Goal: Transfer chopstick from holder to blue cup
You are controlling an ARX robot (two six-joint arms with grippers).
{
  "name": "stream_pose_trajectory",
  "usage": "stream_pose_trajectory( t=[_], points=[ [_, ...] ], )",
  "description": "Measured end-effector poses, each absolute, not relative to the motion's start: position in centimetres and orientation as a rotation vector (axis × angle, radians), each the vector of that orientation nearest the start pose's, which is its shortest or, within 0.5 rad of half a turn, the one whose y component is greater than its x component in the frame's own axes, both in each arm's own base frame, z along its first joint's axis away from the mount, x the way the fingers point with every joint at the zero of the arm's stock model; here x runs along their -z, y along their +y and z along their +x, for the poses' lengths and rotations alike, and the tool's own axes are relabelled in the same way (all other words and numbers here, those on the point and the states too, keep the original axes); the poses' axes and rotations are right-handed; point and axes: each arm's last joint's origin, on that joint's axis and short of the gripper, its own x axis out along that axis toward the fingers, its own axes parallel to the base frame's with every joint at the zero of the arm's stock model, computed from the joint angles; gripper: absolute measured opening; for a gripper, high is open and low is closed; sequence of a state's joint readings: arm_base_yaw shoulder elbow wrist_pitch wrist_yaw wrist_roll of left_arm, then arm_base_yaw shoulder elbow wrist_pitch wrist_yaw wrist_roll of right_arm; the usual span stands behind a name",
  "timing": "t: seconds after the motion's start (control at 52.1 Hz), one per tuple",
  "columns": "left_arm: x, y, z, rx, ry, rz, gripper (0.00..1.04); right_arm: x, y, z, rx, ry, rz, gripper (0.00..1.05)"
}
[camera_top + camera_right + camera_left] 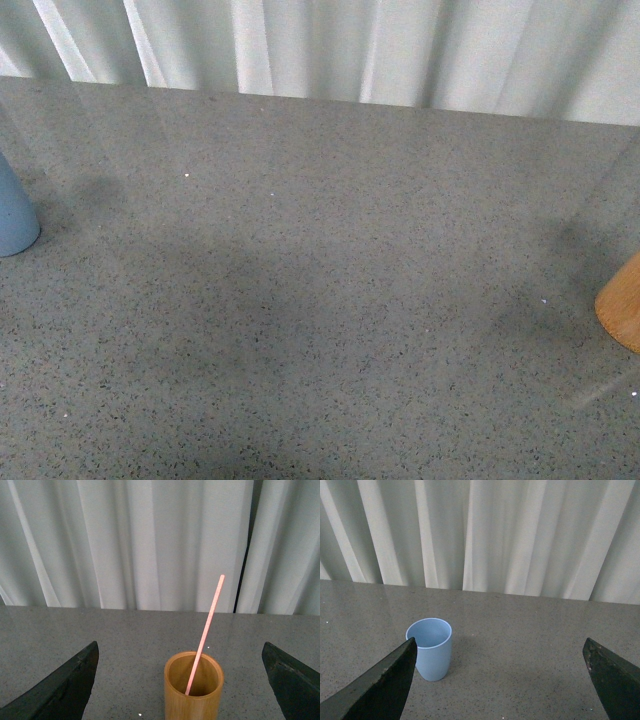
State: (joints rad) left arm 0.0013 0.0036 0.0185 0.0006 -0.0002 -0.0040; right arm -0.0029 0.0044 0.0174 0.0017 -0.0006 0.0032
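Note:
The blue cup stands upright at the table's far left edge of the front view, partly cut off. In the left wrist view the blue cup is empty and sits ahead of my open left gripper, near its left dark finger. A pinkish-red chopstick leans in the orange-brown bamboo holder, straight ahead of my open right gripper. The holder's side shows at the right edge of the front view. Neither arm shows in the front view.
A grey speckled table runs back to a white pleated curtain. The table's far edge lies just in front of the curtain.

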Motion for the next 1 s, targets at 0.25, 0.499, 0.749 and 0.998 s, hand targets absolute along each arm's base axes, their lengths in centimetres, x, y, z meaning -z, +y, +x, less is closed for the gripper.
stream_pose_trajectory(
  t=[0.25,0.499,0.749,0.998],
  points=[
    [-17.0,0.0,9.7,-0.001,-0.015,-0.004,0.98,-16.9,0.0,9.7,0.002,-0.015,0.003,0.95],
    [-16.9,0.0,9.8,0.038,0.162,-0.071,0.98,-16.9,0.0,9.7,0.003,-0.015,0.003,0.95],
    [-23.2,2.1,16.4,-0.116,0.420,-0.212,0.98,-16.9,0.0,9.7,0.002,-0.015,0.003,0.95],
    [-22.6,6.2,27.0,-0.326,0.569,-0.164,0.98,-16.9,0.0,9.7,0.002,-0.015,0.003,0.95]
  ],
)
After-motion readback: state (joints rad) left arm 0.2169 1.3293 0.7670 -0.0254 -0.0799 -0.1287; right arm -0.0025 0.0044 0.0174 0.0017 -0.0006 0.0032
